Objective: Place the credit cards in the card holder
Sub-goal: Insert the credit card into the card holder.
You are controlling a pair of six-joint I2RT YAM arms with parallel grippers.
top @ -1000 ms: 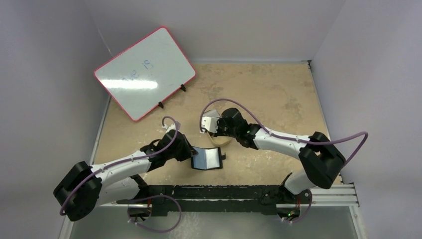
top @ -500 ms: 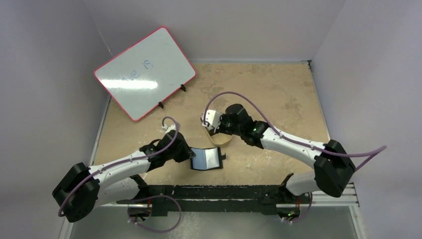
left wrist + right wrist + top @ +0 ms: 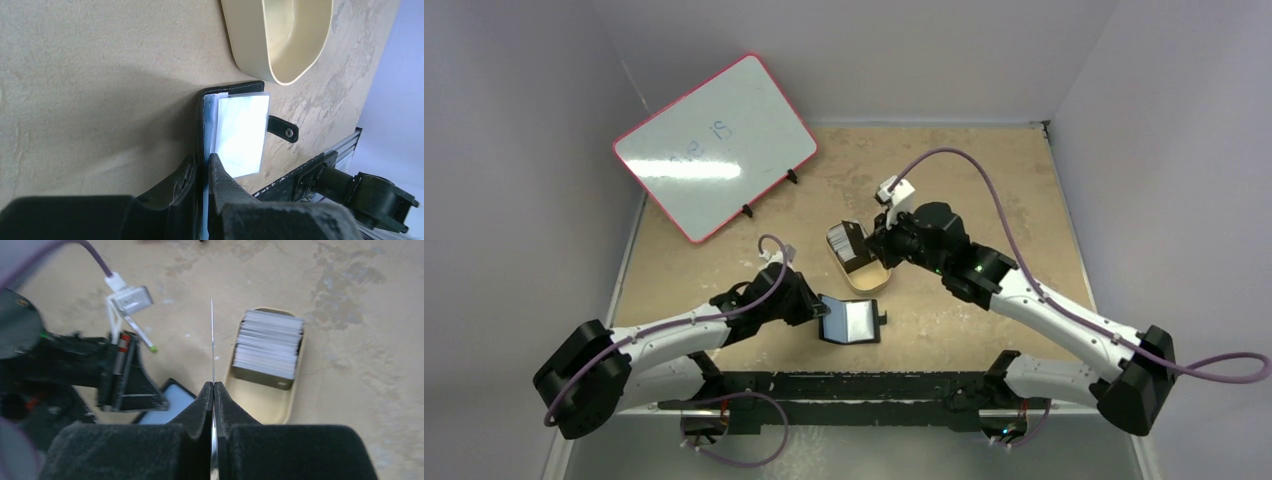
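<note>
Right wrist view: your right gripper (image 3: 213, 390) pinches one credit card (image 3: 212, 340) edge-on near the tan tin (image 3: 270, 405) holding the stack (image 3: 269, 342). Your left gripper (image 3: 201, 167) clamps the open card holder (image 3: 240, 130) midway along the tabletop's (image 3: 984, 180) near edge. The transfer step looks in hand; next, line that card up with the pocket mouth.

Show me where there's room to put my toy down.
Bare table lies back right, beyond the right arm, and in front of the whiteboard, left of the tan tin. The middle is crowded: tin, card holder, left gripper, right gripper pinching a credit card.
</note>
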